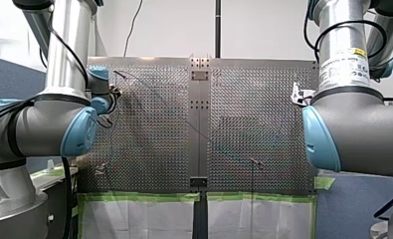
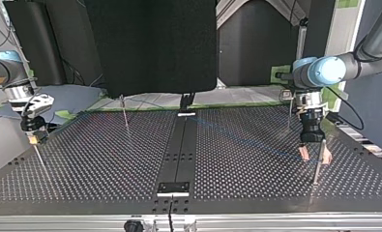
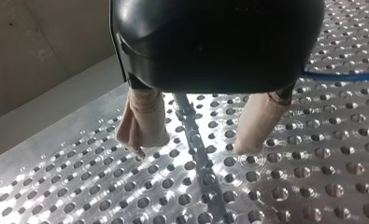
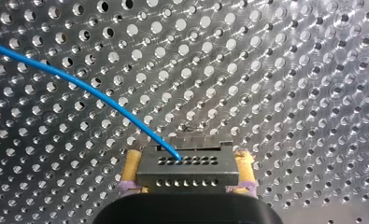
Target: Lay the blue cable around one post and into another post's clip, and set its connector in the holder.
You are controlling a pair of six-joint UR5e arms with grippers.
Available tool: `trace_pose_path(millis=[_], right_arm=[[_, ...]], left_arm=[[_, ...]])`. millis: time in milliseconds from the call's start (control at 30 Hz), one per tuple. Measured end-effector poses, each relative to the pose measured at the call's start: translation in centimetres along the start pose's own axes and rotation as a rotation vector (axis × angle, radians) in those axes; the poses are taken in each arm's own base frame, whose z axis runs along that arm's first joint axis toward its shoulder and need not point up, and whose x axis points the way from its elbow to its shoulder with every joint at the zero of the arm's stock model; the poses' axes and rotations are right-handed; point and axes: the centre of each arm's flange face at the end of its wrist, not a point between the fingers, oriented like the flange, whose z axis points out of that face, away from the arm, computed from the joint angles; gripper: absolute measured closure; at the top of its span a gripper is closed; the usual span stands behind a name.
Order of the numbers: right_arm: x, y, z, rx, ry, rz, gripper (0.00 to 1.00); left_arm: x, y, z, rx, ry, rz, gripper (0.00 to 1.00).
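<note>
Blue cable (image 4: 79, 84) runs in a shallow curve over the perforated table (image 4: 303, 70) and ends in the top row of holes of a black connector (image 4: 189, 173). In the right wrist view that connector sits squarely between the two yellow-padded fingers (image 4: 132, 168) of my right gripper (image 4: 188, 158), which are clamped on its two sides. The connector is held above the table surface, and the cable leaves it ahead of the fingers and off to one side.

In the top view my right gripper (image 2: 34, 137) hangs at the view's left edge of the table (image 2: 106, 164). From the middle strip, the cable (image 2: 256, 141) crosses the table as a thin blue line toward my left gripper (image 2: 314, 155) at the view's right.

My left gripper (image 3: 194, 145) has beige pads, and its fingers (image 3: 142, 121) stand apart, holding nothing. A slim metal post (image 3: 191, 130) rises from the table in the gap between them, touching neither pad. The cable (image 3: 345, 77) shows only as a short blue stretch beside the gripper's black body, outside the gap, on the far side of one finger. Whether it touches that finger cannot be told.

In the top view the same post (image 2: 317, 170) stands upright just below the spread pads. Another thin post (image 2: 125, 116) stands well apart, toward the view's left.
</note>
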Motion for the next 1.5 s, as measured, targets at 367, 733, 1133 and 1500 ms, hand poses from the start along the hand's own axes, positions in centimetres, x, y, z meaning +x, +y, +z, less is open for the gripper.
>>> trace_pose_path(millis=[367, 733, 1133, 1500], right_arm=[[0.18, 0.07, 0.29, 0.009, 0.009, -0.008, 1.00], [0.31, 0.05, 0.35, 0.018, 0.009, -0.059, 1.00], [0.25, 0.17, 0.31, 0.015, 0.008, -0.087, 1.00], [0.21, 0.24, 0.31, 0.014, 0.009, -0.096, 1.00]], left_arm=[[0.01, -0.10, 0.01, 0.002, 0.000, 0.000, 0.00], [0.11, -0.25, 0.01, 0.004, 0.002, 0.000, 0.00], [0.22, -0.33, -0.04, 0.005, 0.004, 0.000, 0.00], [0.26, -0.41, -0.04, 0.006, 0.005, 0.000, 0.00]])
